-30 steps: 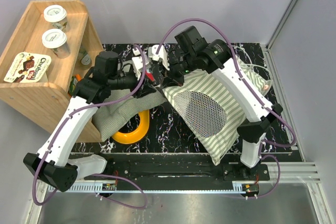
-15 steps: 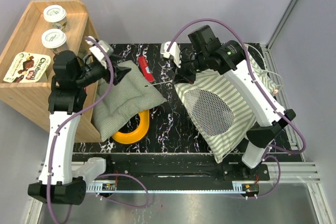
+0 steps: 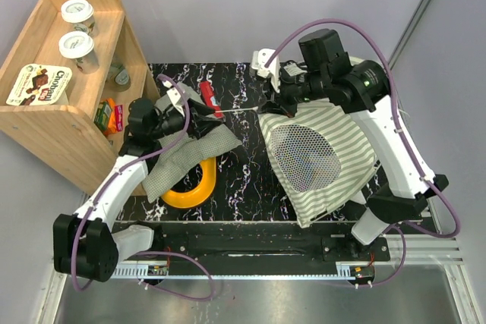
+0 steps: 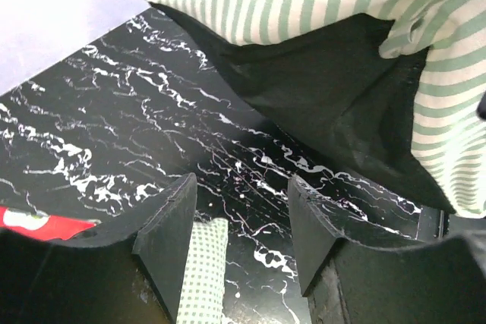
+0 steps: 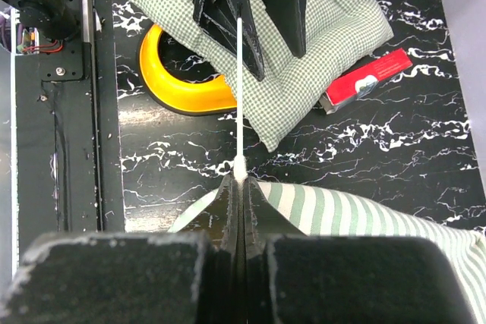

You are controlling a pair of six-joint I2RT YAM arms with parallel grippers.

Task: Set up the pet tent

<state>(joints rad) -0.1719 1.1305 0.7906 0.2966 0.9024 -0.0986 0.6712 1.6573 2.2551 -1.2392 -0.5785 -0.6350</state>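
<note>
Pet tent [image 3: 345,134] pole [image 5: 240,96] tight in right gripper [image 5: 240,184]; left gripper [image 4: 241,187] agape (empty) near checked cushion [image 3: 194,153], yellow ring [image 3: 201,189], red packet [image 3: 210,100].

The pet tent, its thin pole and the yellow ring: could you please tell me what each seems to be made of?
The pet tent looks like soft, matte woven cloth: its green-and-white stripes crease and sag. Its round window appears to be white mesh. The pole is thin, white, straight and smooth, probably plastic or fibreglass. The yellow ring is smooth and shiny, likely hard plastic.
</note>
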